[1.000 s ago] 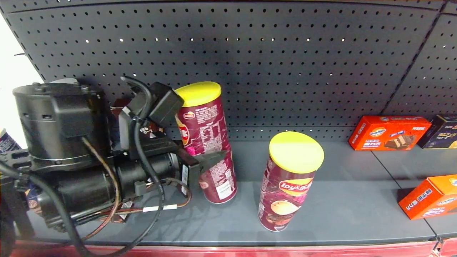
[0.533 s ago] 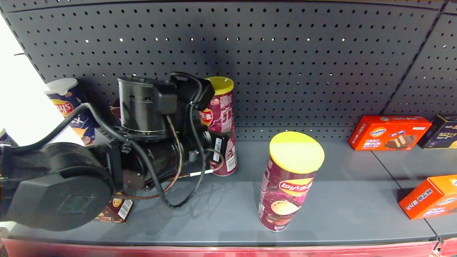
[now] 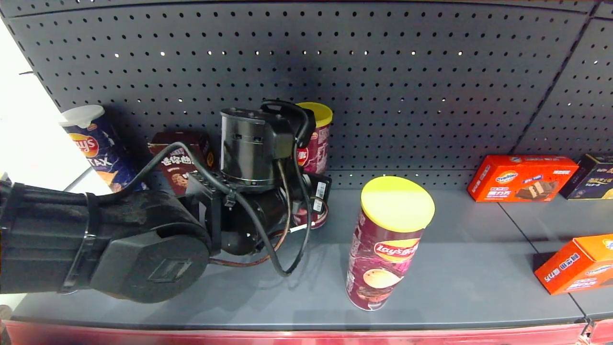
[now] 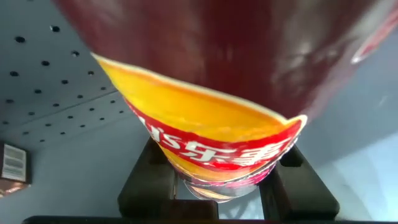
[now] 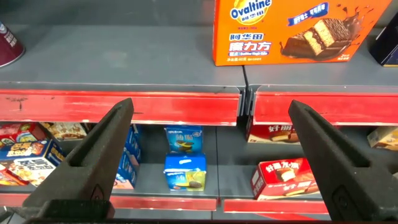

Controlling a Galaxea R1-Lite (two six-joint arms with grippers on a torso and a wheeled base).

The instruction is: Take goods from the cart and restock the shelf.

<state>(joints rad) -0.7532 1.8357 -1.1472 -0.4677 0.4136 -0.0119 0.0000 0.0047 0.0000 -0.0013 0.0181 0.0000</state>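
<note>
A maroon chips can with a yellow lid stands upright at the back of the grey shelf, close to the pegboard. My left gripper is shut on its lower part, and the arm's wrist hides most of it in the head view. In the left wrist view the can sits pinched in the left gripper between the two dark fingers. A second identical can stands free nearer the front, to the right. My right gripper is open, facing the red shelf edge.
A blue chips can and a brown cookie box stand at the back left. Orange boxes and a dark box lie on the right. The right wrist view shows an orange box above lower-shelf goods.
My left arm has carried the held can back and to the right, up to the pegboard, uncovering the blue can and the brown box. The front can has not moved.
</note>
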